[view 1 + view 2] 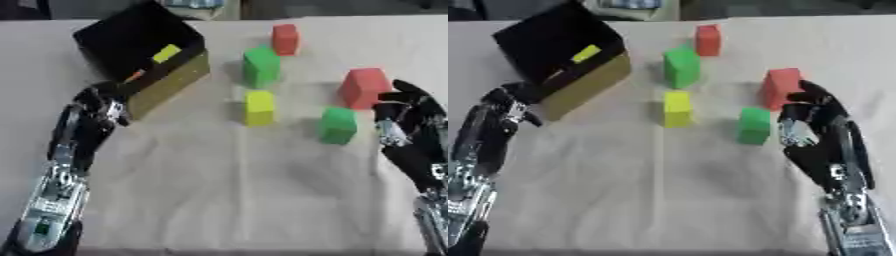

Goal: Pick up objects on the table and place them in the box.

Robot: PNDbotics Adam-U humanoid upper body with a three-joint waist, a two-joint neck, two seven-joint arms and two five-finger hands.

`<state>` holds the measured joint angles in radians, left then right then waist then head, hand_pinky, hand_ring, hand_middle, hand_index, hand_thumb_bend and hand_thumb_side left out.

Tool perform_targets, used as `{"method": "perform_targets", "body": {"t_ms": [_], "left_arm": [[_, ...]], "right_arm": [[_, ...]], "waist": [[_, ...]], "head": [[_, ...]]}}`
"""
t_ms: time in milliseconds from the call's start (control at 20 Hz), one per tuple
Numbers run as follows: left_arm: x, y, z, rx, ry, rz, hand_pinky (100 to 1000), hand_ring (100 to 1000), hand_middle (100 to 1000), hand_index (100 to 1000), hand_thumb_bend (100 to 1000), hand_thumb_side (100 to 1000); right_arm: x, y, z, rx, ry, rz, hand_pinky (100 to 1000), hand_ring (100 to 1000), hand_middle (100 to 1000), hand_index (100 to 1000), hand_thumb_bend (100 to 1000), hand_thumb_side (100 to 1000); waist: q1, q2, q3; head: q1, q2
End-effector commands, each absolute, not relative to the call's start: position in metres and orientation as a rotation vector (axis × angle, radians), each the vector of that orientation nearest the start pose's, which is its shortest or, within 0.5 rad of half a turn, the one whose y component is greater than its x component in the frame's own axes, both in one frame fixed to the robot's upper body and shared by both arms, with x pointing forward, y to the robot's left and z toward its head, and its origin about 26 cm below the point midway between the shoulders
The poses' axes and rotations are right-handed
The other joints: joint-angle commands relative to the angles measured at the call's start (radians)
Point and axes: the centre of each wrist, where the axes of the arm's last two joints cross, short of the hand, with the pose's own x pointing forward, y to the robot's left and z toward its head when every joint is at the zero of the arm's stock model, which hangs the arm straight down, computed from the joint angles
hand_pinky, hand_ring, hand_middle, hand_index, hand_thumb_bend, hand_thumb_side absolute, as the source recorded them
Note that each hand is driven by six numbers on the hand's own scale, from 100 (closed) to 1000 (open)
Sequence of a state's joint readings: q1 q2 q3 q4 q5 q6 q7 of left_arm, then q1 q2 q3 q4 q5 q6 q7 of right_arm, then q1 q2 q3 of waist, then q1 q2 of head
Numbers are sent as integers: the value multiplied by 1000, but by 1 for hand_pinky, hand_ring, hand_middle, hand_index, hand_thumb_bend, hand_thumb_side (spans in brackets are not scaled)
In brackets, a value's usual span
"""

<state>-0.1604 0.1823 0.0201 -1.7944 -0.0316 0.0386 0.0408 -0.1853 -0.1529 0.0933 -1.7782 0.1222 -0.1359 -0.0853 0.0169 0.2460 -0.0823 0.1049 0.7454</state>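
- The box point(140, 47) stands near the far left corner of the table point(219, 200), black inside with tan outer walls, and a yellow block point(166, 53) already lies in it. A small orange thing point(134, 76) shows at the box's near rim; I cannot tell what it is.
- Five blocks are out on the cloth, so most of the job looks undone to me: a small red block point(284, 39) towards the far edge, a tall green block point(261, 66) just in front of it, a yellow block on the cloth point(259, 107) near the middle, a green block point(337, 125) to its right, and a big red block point(362, 88) towards the right edge.
- The right hand point(815, 125) is just beside the big red block and the nearer green one, fingers curled; whether it touches the red block I cannot tell, and it does not look closed round either.
- The left hand point(101, 102) sits at the box's near corner, fingers bent, nothing visibly in it.
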Motion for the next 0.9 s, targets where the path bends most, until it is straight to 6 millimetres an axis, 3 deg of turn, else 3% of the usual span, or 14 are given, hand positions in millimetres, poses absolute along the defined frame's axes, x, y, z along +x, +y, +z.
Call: {"method": "perform_targets", "body": {"t_ms": [50, 550, 900], "left_arm": [[306, 265, 109, 172, -1942, -154, 437, 693, 629, 711, 463, 596], [306, 264, 108, 167, -1940, -161, 437, 693, 629, 712, 462, 597], [306, 264, 107, 164, -1935, -170, 437, 693, 629, 712, 462, 596]], "right_arm": [[311, -226, 103, -148, -2114, 269, 740, 695, 688, 861, 100, 302], [316, -242, 113, -219, -2112, 372, 745, 702, 696, 867, 100, 297], [325, -267, 137, -314, -2090, 655, 755, 728, 722, 889, 100, 307]], "waist": [[8, -30, -1], [6, -32, 3], [-3, -38, 8]], "head": [[0, -8], [-5, -6], [-8, -5]]}}
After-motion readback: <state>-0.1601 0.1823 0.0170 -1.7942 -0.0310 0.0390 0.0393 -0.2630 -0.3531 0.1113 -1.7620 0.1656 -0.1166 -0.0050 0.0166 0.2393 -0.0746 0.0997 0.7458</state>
